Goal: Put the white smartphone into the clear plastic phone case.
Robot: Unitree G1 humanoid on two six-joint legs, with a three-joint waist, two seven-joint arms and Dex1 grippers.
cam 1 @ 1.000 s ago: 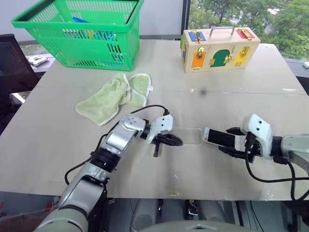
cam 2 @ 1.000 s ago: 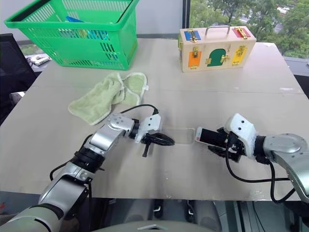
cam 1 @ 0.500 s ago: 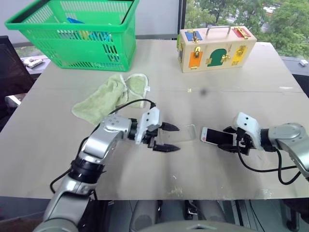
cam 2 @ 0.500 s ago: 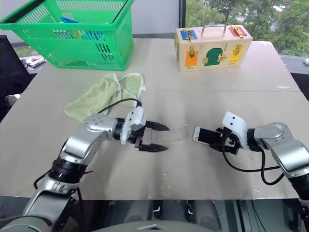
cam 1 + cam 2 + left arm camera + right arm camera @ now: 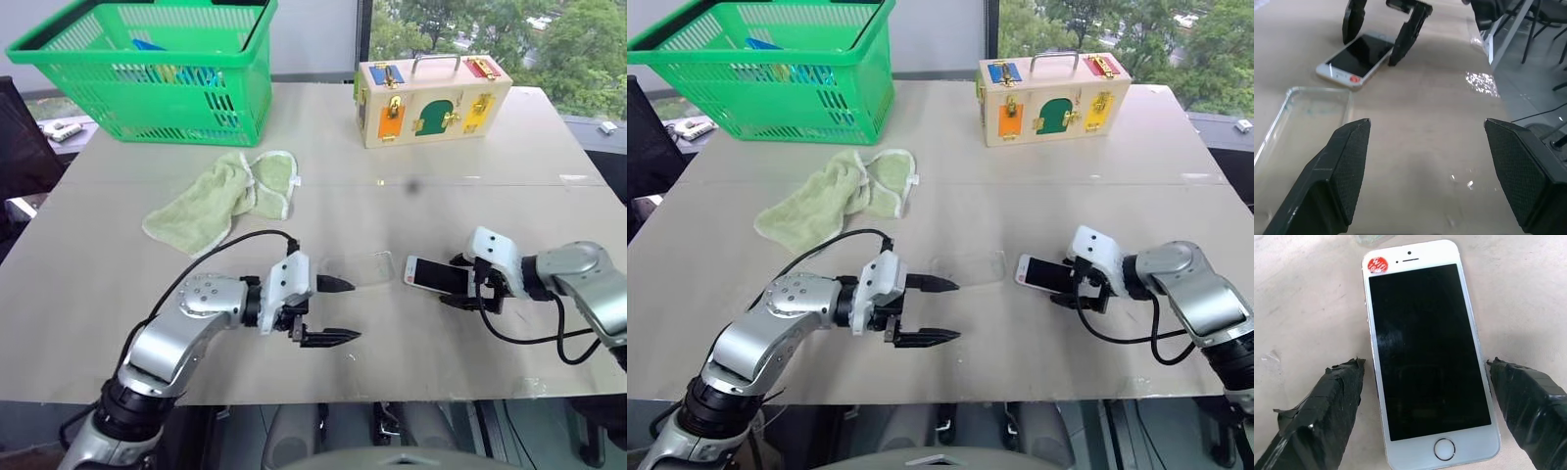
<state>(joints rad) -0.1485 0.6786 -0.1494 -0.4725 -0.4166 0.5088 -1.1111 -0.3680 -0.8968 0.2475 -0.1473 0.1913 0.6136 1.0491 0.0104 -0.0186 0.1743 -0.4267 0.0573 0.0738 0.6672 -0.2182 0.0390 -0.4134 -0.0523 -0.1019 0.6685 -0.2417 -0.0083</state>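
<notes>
- Right gripper [image 5: 468, 284] stands spread wide, one finger on either side of the white smartphone [image 5: 437, 275], which lies flat, screen up, on the table [image 5: 470, 147].
- Just beyond the phone's top end lies the clear plastic phone case [image 5: 361, 267].
- Left gripper [image 5: 330, 311] sits past the case's other end, fingers splayed, holding nothing.

Pretty bright all round, soft daylight coming from the window [image 5: 490, 29] behind the desk [image 5: 470, 147]. Shadows are faint and short, sitting right under things. There's a small patch of glare on the desk edge in the left wrist view, plus a glossy sheen on the smartphone [image 5: 1425, 352] screen. The close-up black fingers [image 5: 1347, 171] look fairly sharp.
</notes>
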